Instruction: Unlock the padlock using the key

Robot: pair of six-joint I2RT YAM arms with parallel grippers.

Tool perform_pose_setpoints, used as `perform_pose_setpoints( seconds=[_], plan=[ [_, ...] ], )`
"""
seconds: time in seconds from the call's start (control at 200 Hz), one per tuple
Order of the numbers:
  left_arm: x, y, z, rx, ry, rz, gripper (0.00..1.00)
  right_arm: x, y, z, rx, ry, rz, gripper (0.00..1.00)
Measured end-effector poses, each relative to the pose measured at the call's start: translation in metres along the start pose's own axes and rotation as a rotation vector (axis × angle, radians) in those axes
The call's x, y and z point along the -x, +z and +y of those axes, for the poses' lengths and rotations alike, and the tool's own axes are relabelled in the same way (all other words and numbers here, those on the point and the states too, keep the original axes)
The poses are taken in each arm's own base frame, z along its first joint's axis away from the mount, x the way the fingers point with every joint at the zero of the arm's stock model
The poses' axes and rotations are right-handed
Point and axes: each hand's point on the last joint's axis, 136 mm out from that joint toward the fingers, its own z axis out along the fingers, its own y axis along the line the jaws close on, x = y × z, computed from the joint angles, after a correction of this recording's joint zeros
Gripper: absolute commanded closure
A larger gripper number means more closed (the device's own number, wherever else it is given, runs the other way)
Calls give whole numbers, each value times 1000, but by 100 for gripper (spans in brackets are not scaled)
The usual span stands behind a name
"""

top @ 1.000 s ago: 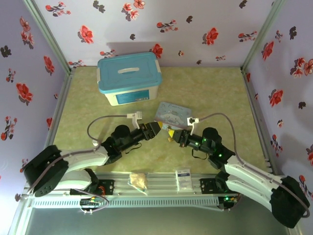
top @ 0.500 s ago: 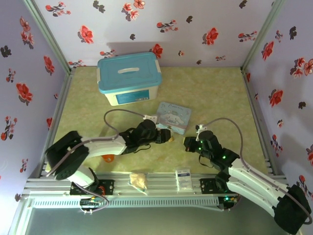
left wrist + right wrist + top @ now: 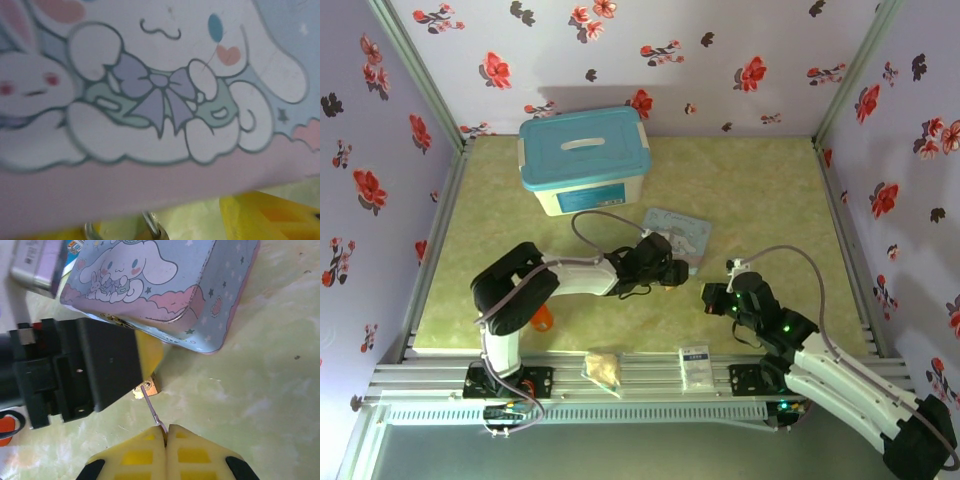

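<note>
KEY NEARS LOCK: The right gripper [image 3: 165, 432], jaws pressed together on the key [image 3: 153, 412], holds the thin blade straight out ahead of its fingertips, with the tip close to the padlock [image 3: 147, 387]. The tiny lock sits ahead of those fingertips, tucked under a yellow finger [image 3: 149, 352] of the left gripper [image 3: 668, 272], which faces the right gripper head-on. In the left wrist view the silvery shackle [image 3: 150, 227] shows between that gripper's fingers. Its jaws do not yet clamp the lock body; whether the blade has entered the keyway cannot be told.

The step in hand appears to be the left gripper reaching to grasp the padlock. Seating the key would then go best with the blade kept in line with the keyway and pushed in gently and straight, the wrist turning only once the key is fully home. The left gripper needs a firm hold, or the lock will likely spin with the key. So thin a blade could also bend or slip between the pads.

A pale blue cartoon tin [image 3: 165, 295] lies close ahead of the left gripper, crowding the lock on the side away from the right gripper. Well beyond both grippers on the worktop [image 3: 760, 190] stands a blue-lidded box [image 3: 582, 160]. An orange-red cup [image 3: 540, 320] beside the left arm and a white sachet [image 3: 695, 360] behind the right gripper look clear of the work.
</note>
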Motion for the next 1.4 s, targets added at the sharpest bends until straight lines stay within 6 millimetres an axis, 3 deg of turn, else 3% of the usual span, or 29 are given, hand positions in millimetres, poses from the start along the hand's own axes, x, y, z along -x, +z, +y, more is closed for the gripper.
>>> perform_pose_setpoints(
  seconds=[0.125, 0.295, 0.895, 0.985, 1.4],
  plan=[
    [-3, 7, 2, 12, 5, 20, 51, 0, -4, -2, 5, 1, -16, 100],
    [-2, 16, -4, -5, 17, 33, 75, -1, -8, -4, 7, 1, -24, 100],
    [-17, 8, -5, -82, -50, -17, 73, -8, -5, -9, -10, 28, 0, 100],
    [-23, 3, -5, -86, -57, -12, 67, -8, -4, -9, -7, 36, -2, 100],
    [-30, -1, -8, -106, -79, -23, 75, -15, 4, -12, -15, 46, 33, 100]
  ],
)
